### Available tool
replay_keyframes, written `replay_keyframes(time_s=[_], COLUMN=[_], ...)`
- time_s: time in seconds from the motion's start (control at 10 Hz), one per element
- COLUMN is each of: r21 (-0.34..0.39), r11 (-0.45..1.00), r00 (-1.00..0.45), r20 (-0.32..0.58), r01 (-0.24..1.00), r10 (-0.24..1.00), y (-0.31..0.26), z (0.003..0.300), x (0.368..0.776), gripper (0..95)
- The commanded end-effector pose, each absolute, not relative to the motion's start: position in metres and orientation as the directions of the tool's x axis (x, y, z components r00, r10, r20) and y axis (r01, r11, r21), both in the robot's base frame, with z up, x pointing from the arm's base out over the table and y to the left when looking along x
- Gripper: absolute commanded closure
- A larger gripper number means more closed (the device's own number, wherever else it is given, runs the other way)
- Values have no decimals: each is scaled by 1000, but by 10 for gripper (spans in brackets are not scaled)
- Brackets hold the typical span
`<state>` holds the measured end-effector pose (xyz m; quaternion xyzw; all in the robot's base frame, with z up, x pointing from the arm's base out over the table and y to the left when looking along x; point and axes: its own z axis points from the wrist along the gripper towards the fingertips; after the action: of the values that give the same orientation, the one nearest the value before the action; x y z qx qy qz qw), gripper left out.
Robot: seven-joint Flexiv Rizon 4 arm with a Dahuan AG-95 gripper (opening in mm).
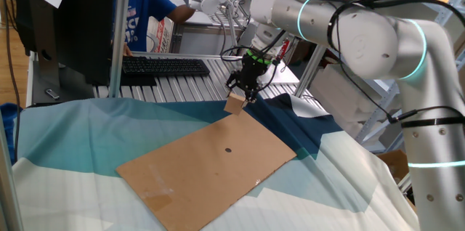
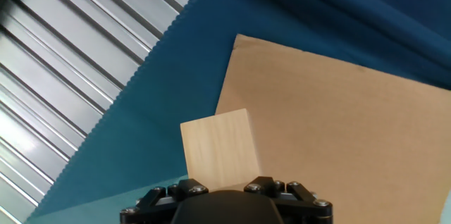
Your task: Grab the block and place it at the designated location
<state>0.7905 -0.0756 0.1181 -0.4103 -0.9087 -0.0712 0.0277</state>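
A light wooden block hangs just above the far corner of the brown cardboard sheet, held in my gripper, which is shut on it. In the hand view the block sticks out ahead of the black gripper body, over the edge where the cardboard meets the blue cloth. My fingertips are hidden behind the block and gripper body. A small dark mark sits near the middle of the cardboard.
Blue and pale cloth covers the table. A ribbed metal surface with a black keyboard lies behind it. A person in a blue shirt stands at the back. A monitor stands at the left.
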Motion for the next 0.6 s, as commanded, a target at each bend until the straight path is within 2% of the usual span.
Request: replay_keyframes(time_s=[0.1,0.6], r21=[98,92], r11=[655,660], r00=[-662,-666], r20=[115,111], r01=[750,746], r10=[741,738], y=[-76,-76], z=[118,118], x=[796,796], gripper=[950,950])
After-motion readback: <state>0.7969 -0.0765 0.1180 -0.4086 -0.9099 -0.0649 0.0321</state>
